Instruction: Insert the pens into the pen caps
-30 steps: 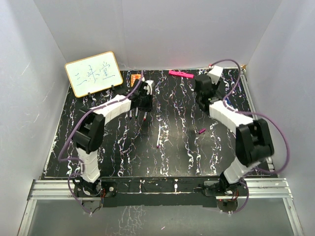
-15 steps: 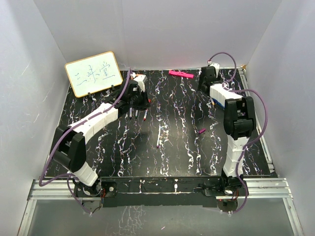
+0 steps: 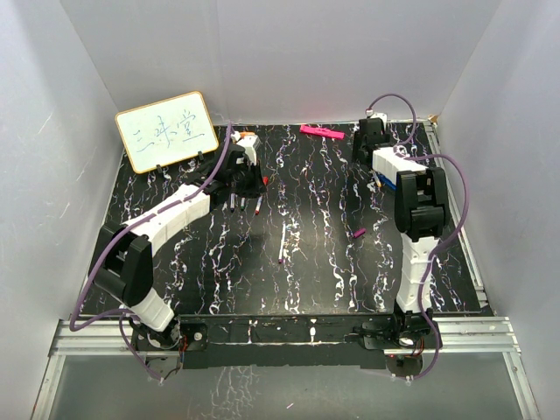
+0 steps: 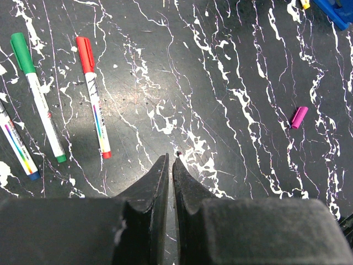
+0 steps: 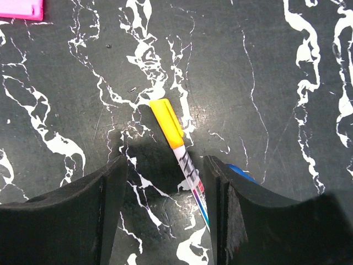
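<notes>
Now the right claw (image 5: 165, 165) has swung to the far right corner of the worktop (image 3: 324, 280), spread above a yellow-capped pen (image 5: 175, 137). The left claw (image 4: 170, 163), pressed together and empty, hovers. A bare pen (image 3: 283, 242) and a purple cap (image 3: 358, 234) lie mid-worktop, unjoined.

The black, white-veined counter (image 3: 219, 280) carries a white pen (image 3: 283, 242) at centre, a purple cap (image 3: 358, 234) to its right, a pink bar (image 3: 321, 132) top centre and a whiteboard (image 3: 166, 131) upper left. In the left wrist view a green pen (image 4: 38, 99) and red pen (image 4: 94, 105) lie side by side, upper left.

One overhead, two close above table (image 3: 315, 262)
</notes>
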Controlling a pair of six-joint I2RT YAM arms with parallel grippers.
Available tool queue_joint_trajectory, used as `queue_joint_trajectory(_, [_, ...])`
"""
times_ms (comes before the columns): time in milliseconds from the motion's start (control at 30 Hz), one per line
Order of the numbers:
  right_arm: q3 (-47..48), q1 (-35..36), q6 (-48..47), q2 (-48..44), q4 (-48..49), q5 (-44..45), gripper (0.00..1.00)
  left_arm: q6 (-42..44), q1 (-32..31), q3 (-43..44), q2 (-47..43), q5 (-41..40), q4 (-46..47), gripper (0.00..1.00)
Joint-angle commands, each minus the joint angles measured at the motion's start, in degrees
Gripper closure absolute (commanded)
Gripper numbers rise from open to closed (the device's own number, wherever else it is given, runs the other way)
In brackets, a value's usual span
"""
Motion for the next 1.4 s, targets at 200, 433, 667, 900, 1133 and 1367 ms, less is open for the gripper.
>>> queue_joint_trajectory(200, [4.3,-1.2,-1.3,2.6,2.5,-1.3,0.46,-0.3,-0.2,-0.4,-2.4,-1.3,-0.2,0.94])
queue_joint_trajectory(433, [4.4,-1.5,-0.7,4.1,1.6,-2.6,0.52,-0.3,-0.2,-0.3,-2.5,-2.3,-0.5,0.94])
queue_joint_trajectory(667, [3.1,-1.5,0.6,5.6,0.7,-2.7,0.53,-0.4,-0.2,-0.2,-2.6,-2.6,-0.4,0.94])
queue_joint_trajectory(900, [1.5,-1.6,1.9,6.7,-1.3,-3.3,0.64,-0.4,-0.1,0.2,-2.3,-2.6,-0.5,0.95])
queue_joint_trajectory(1133, [-6.4,-1.5,6.3,2.3,-2.3,-6.0,0.97,-0.6,-0.2,0.4,-2.3,-2.8,-0.3,0.95])
queue_joint_trajectory(1367, [-11.9,2.3,9.8,-2.6,-1.8,-10.2,1.00,-0.2,-0.2,0.4,-3.2,-4.0,-0.8,0.95])
